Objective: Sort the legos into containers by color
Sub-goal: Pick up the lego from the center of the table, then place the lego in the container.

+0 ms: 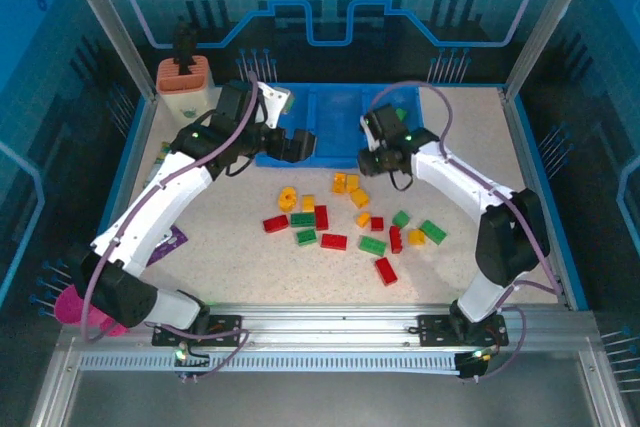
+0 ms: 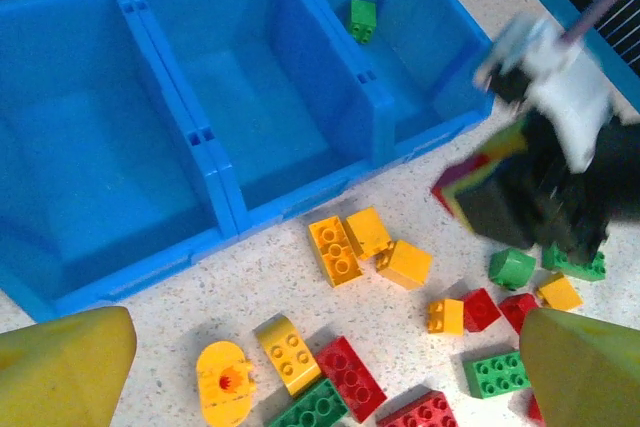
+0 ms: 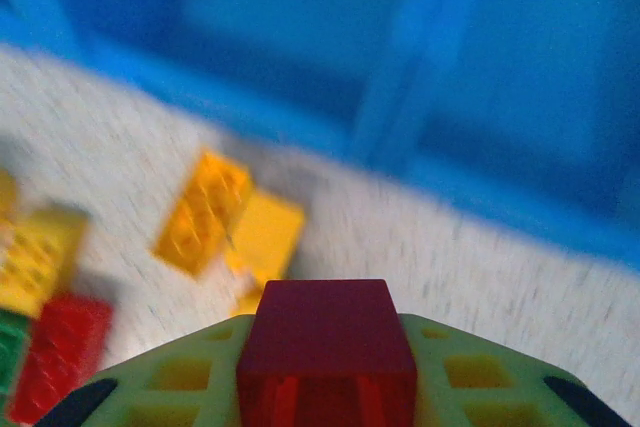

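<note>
Red, green and yellow legos (image 1: 334, 241) lie scattered mid-table in front of the blue three-compartment containers (image 1: 335, 147). One green lego (image 2: 362, 19) sits in the right compartment; the other two compartments look bare in the left wrist view. My right gripper (image 3: 326, 339) is shut on a red lego (image 3: 322, 319), lifted well off the table near the tray's front wall (image 3: 470, 197); this view is blurred. In the top view the right gripper (image 1: 375, 159) hovers at the tray's front right. My left gripper (image 2: 330, 347) is open above the tray's left part (image 1: 297, 144).
A cream-and-orange holder (image 1: 183, 82) stands at the back left. A pink cup (image 1: 75, 307) and a purple packet (image 1: 172, 244) lie by the left arm. Blue raised edges (image 1: 540, 187) bound the table.
</note>
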You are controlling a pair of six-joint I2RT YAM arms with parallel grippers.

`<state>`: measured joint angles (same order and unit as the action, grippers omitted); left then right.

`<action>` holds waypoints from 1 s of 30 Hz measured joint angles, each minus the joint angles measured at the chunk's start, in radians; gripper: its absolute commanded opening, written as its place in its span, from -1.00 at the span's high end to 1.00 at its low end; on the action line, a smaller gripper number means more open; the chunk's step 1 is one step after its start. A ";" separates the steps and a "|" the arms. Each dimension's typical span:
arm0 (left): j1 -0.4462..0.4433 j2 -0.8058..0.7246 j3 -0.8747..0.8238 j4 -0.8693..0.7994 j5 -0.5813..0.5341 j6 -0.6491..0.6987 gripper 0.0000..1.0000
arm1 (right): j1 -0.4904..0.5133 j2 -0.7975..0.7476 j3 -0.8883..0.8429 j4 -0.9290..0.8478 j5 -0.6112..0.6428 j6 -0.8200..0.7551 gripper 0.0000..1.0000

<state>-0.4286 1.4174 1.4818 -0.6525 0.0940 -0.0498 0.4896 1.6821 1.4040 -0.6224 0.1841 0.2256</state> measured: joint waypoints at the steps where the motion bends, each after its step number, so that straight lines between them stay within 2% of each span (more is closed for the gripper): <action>1: 0.000 -0.003 0.000 0.002 -0.004 0.003 -0.99 | 0.000 0.007 0.037 0.010 0.001 -0.017 0.41; 5: 0.004 -0.006 0.000 0.007 -0.014 0.016 -0.99 | 0.000 0.098 0.200 0.060 0.019 -0.094 0.41; 14: 0.026 -0.006 0.002 0.018 -0.007 0.022 -0.99 | 0.000 0.472 0.576 0.084 0.020 -0.253 0.38; 21: 0.027 -0.002 0.002 0.034 -0.006 0.000 -0.99 | -0.012 0.687 0.835 0.051 0.017 -0.303 0.34; 25: 0.027 0.003 0.002 0.034 0.000 -0.005 -0.99 | -0.022 0.775 0.928 0.021 0.015 -0.317 0.33; 27: 0.027 0.005 0.002 0.034 0.001 -0.006 -0.99 | -0.026 0.790 0.933 0.004 0.014 -0.322 0.26; 30: 0.027 0.006 0.002 0.034 0.003 -0.019 -0.99 | -0.026 0.794 0.933 -0.018 0.014 -0.327 0.02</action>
<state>-0.4011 1.4235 1.4841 -0.6186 0.0967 -0.0685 0.4633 2.4763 2.3375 -0.6403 0.1978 -0.1009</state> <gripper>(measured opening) 0.994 0.421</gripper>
